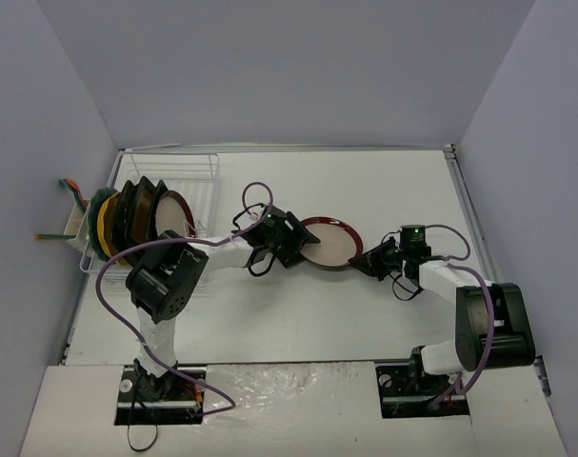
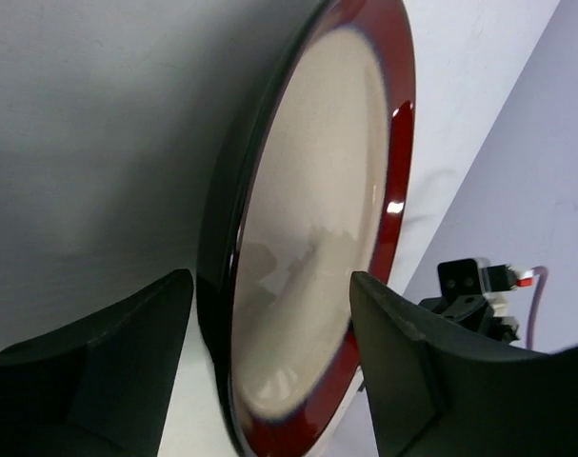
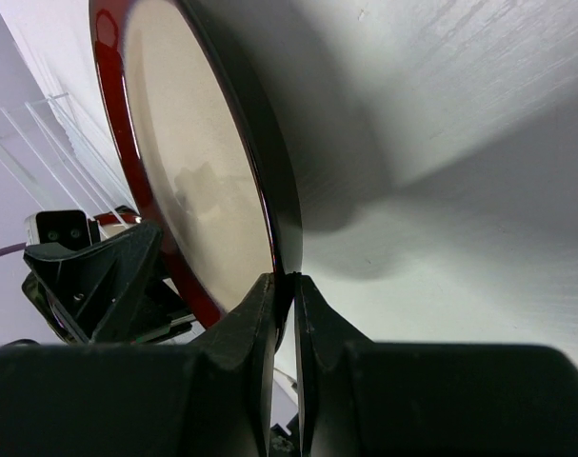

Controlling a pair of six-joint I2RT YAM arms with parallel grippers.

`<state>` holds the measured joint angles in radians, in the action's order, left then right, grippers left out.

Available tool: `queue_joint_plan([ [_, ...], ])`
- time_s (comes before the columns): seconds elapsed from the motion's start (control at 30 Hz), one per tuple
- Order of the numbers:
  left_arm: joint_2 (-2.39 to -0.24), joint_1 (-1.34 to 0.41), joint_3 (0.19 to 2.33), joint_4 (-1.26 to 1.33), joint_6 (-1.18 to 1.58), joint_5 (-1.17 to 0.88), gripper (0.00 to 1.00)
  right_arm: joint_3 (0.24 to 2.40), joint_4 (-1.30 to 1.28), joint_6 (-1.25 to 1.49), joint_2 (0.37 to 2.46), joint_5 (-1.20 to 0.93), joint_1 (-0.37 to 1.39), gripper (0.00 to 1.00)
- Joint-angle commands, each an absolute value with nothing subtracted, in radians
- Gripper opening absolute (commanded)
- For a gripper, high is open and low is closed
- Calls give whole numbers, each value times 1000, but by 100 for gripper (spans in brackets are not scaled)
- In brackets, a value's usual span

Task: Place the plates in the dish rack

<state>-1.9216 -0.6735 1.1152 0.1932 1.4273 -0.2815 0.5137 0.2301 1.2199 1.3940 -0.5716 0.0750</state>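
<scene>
- The red-rimmed cream plate (image 1: 331,243) is mid-table, tilted up on edge between the two arms and well to the right of the dish rack (image 1: 198,162). It looks lifted off the table (image 1: 298,314), though we cannot be sure its low rim is free.
- The right gripper (image 3: 287,284) is pinched tight on the rim, its two thin fingers meeting over the lip on the side away from the rack.
- The left gripper (image 2: 269,278) stands astride the opposite rim, with one finger behind the dark underside and the other in front of the cream face. Its jaws are partly apart and we see no firm clamp, so we judge that the right arm alone carries the plate.
- We take the plate to be glazed ceramic — stiff, weighty for a rim pinch, and glossy enough to slip. A drop or a knock on wire would likely chip it.
- The rim is the only place to hold it. The pads should sit well past the raised lip, so the disc cannot pivot once one arm lets go.
- The racked plates (image 1: 136,214) stand on edge at the rack's left end, and the nearest one is also red-rimmed. The bare wires to their right look like the free room.
- Edges to mind on the way in are the rack's near rail and right-hand wire wall — and the neighbouring plate.
- The side wall (image 1: 41,190) and the utensil caddy (image 1: 74,224) crowd the far left, so we would approach from the right and from above.
</scene>
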Motion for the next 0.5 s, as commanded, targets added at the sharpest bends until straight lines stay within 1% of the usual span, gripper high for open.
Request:
queue_joint_plan([
  [0.0,-1902,-680,1137,307,1494,-258,56,530,321,1244,1323,-680,85,0],
  [0.03,-1902,-681,1136,312,1499,-257,49,529,313,1239,1320,-678,86,0],
  [0.07,-1903,-681,1133,317,1504,-256,37,529,310,1235,1317,-678,86,0],
  [0.1,-1901,-680,1129,325,1510,-254,30,525,308,1233,1314,-678,86,0],
  [0.17,-1892,-680,1123,330,1512,-246,20,520,301,1225,1310,-675,86,0],
  [0.27,-1877,-680,1121,318,1499,-234,8,526,260,1184,1307,-667,84,0],
  [0.3,-1874,-680,1126,314,1493,-236,4,530,245,1155,1308,-665,84,4],
  [0.33,-1870,-681,1132,310,1487,-239,0,534,231,1124,1308,-663,84,8],
  [0.47,-1830,-682,1148,274,1432,-232,0,540,176,1053,1284,-648,80,47],
])
